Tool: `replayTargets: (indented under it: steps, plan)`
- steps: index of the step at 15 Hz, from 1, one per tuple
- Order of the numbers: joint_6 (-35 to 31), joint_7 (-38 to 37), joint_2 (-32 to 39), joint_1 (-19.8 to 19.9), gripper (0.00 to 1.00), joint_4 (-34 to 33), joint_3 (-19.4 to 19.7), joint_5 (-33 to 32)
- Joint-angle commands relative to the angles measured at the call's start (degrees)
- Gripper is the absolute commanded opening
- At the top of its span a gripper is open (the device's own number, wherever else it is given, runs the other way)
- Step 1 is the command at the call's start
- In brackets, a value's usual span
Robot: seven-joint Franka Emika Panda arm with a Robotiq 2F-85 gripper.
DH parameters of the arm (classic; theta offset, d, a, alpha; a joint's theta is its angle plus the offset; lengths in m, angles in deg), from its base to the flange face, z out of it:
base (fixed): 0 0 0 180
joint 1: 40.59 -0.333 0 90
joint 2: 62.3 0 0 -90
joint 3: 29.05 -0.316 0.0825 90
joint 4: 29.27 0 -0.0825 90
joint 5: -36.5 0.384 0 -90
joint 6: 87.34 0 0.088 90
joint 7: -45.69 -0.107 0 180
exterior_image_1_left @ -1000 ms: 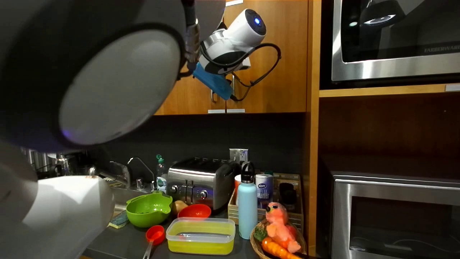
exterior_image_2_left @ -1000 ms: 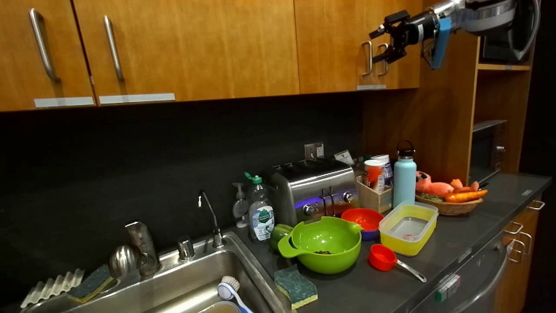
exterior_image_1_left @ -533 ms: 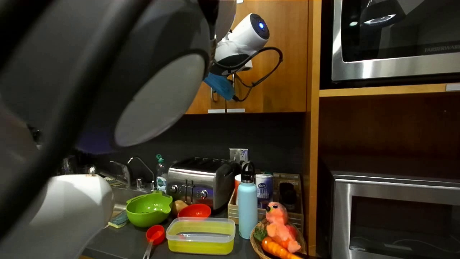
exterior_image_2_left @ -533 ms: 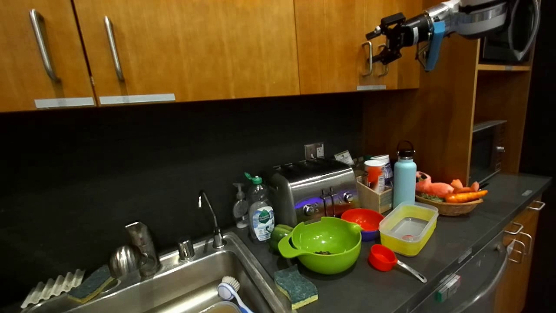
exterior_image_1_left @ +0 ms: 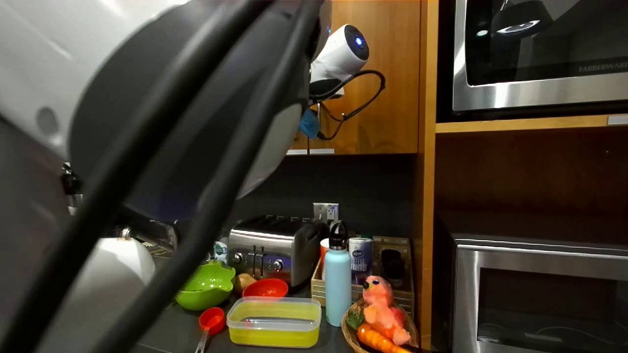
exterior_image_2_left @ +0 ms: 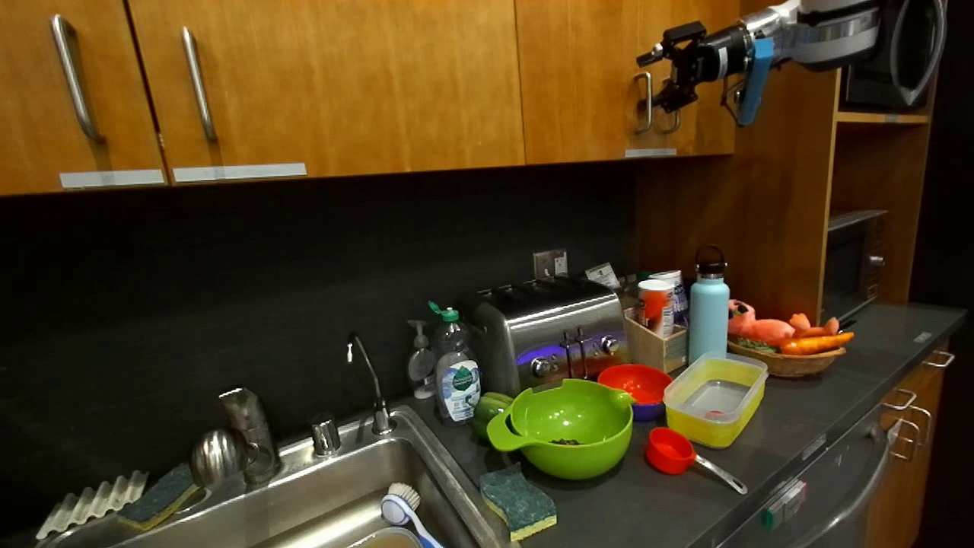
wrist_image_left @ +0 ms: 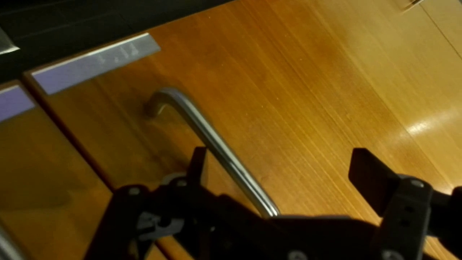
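FARBERWARE on an upper microwave (exterior_image_1_left: 539, 44), creamer on a purple canister (exterior_image_1_left: 361, 267), blurred marks on a cabinet label (wrist_image_left: 97, 62)

The cabinet door (wrist_image_left: 306, 97) is smooth, glossy wood with visible grain; its bar handle (wrist_image_left: 227, 157) is smooth, satin metal, and the claw (wrist_image_left: 280, 153) has a matt finish. In an exterior view, the toaster casing (exterior_image_2_left: 563, 327) is shiny metal, the large bowl (exterior_image_2_left: 578, 449) glossy plastic, the sponge (exterior_image_2_left: 514, 491) rough-faced, the basket (exterior_image_2_left: 803, 366) woven, the sink (exterior_image_2_left: 358, 487) smooth metal, and the bottle (exterior_image_2_left: 708, 316) matt.

Wrist view soft w/ glare on cabinet door (wrist_image_left: 299, 90), claw (wrist_image_left: 279, 156) near-black; ext. views: backsplash (exterior_image_2_left: 266, 281) v. dim.
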Motion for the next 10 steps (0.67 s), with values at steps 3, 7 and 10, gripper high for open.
replayTargets:
  steps: [3, 7, 10]
  plan:
    - [-2.2, 0.9, -2.7, -4.1, 1.0, -0.5, 0.6, 3.8]
    - [-3.3, 0.7, -5.0, -5.6, 1.0, 0.0, 1.0, 5.4]
    - [-4.5, 0.6, -7.0, -7.0, 1.0, 0.8, 1.0, 6.0]
